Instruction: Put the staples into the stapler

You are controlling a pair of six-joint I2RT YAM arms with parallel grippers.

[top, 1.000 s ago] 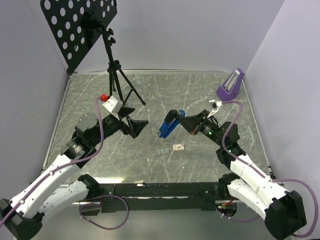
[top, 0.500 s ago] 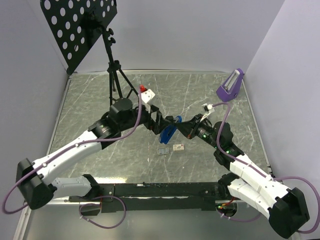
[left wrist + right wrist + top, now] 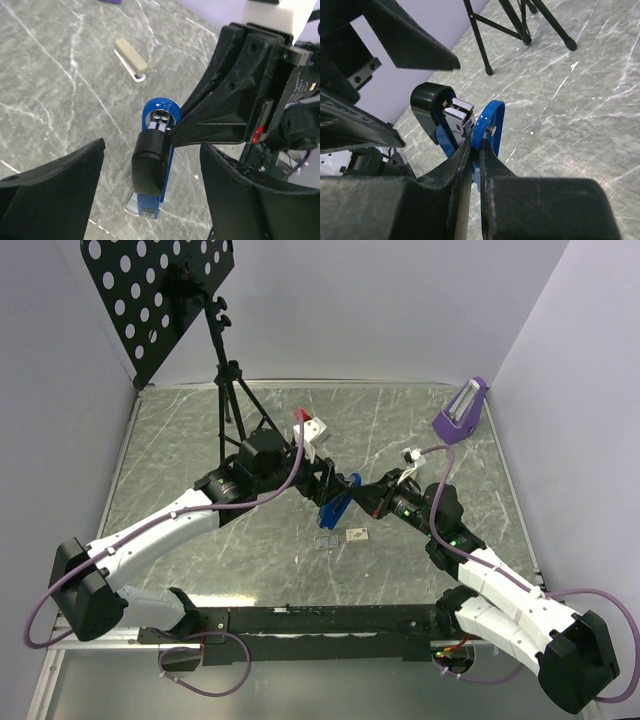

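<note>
Here the right fingers [image 3: 492,162] are clenched tight on the blue stapler [image 3: 487,117], which sits tilted over the middle of the table [image 3: 180,440]. The left fingers [image 3: 55,185] are spread wide on either side of the stapler's black-capped end, not touching it. The staples box [image 3: 357,534] and the grey tray [image 3: 325,541] lie side by side on the table, near the stapler on the arms' side.

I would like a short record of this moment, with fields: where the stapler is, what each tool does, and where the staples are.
stapler: blue, gripped by the right tool
right tool: shut on the stapler
left tool: open, one finger on each side of the stapler's black end, no contact visible
staples box: lying on the table, not gripped
grey tray: on the table beside the box, apart from it
</note>
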